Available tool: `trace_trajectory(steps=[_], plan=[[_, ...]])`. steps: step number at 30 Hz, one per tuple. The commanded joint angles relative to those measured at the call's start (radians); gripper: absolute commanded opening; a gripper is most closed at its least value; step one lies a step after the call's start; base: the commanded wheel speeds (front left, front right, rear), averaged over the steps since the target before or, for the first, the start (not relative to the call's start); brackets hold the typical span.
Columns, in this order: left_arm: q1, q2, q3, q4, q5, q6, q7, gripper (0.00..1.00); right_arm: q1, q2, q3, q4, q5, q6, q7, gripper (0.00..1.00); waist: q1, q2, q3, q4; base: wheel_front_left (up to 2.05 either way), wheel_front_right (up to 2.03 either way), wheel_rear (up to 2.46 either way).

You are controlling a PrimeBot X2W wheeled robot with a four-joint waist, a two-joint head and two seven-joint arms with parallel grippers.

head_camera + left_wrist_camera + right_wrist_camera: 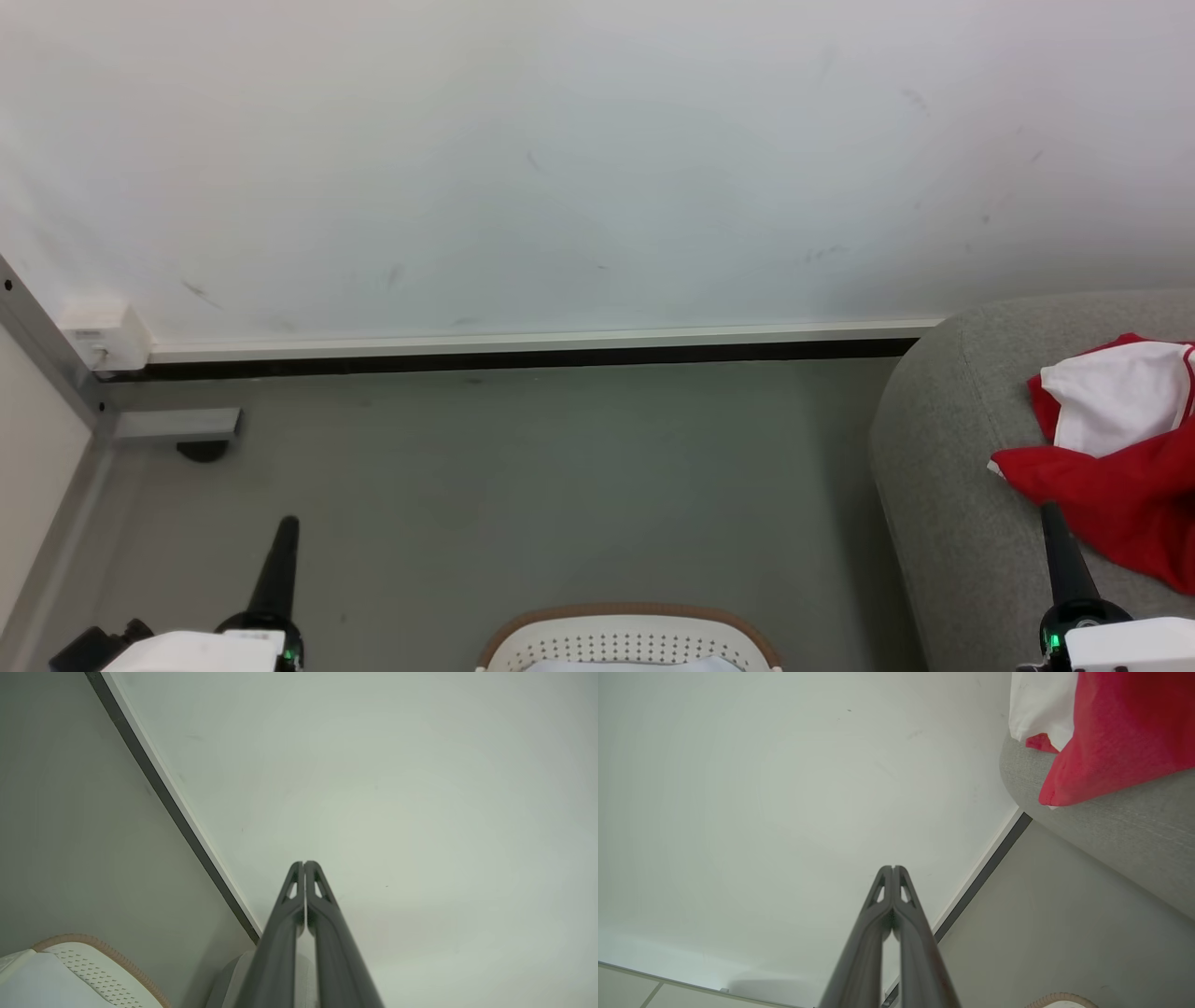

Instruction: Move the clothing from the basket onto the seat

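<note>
The left gripper (286, 525) and the right gripper (1050, 510) each have their fingers pressed together on nothing, while the red-and-white clothing (1125, 471) lies bunched on the grey seat (948, 448) at the right, with one red corner pointing toward its rounded left edge. That corner could slide to the floor (560, 485) if the right gripper, whose tip sits close to the hem, snags it while moving. With just the far rim of the near white basket (625, 614) visible, a garment left inside could be missed.
</note>
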Motion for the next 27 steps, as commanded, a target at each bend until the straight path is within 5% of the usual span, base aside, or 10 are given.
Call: trace_trajectory(steps=[1, 27], plan=[[-0.019, 0.0, 0.006, -0.008, -0.02, 0.002, 0.005, 0.0, -0.019, -0.008, -0.004, -0.011, 0.021, -0.002, 0.005, 0.0, 0.0, 0.0, 0.0, 0.0, 0.0, 0.0, 0.0], [-0.039, -0.015, 0.03, -0.01, -0.202, 0.004, 0.061, 0.0, -0.028, -0.038, 0.0, -0.017, 0.255, -0.002, 0.028, 0.0, 0.0, 0.0, 0.009, 0.008, 0.0, 0.0, 0.0]])
